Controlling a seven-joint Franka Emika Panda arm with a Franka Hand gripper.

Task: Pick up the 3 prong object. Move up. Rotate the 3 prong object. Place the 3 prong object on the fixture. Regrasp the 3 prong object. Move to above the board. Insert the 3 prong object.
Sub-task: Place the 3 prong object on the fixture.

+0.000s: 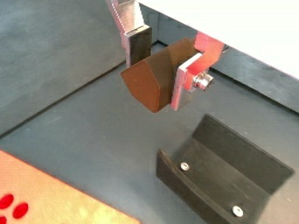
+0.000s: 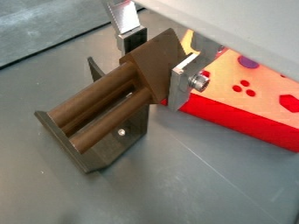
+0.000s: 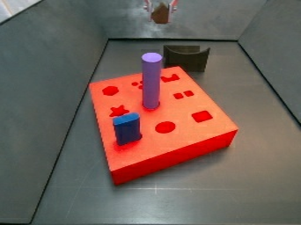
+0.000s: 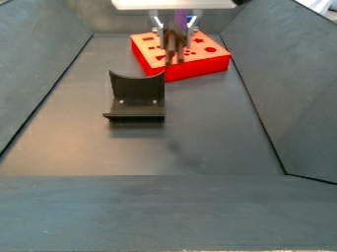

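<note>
Wrist view: gripper (image 1: 162, 68) jaws clamp 3 prong object (image 1: 153, 81) above fixture (image 1: 225, 171).

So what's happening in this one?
The arm's end effector holds the 3 prong object, a small brown piece, between its fingers, raised off the floor near the fixture. The fixture is bare. On the board, a purple cylinder and a blue block already stand in holes.

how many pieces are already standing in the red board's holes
2. The purple cylinder stands upright near the middle of the board; the blue block sits near its front edge. The gripper, raised behind the board, holds the 3 prong object, not inserted.
</note>
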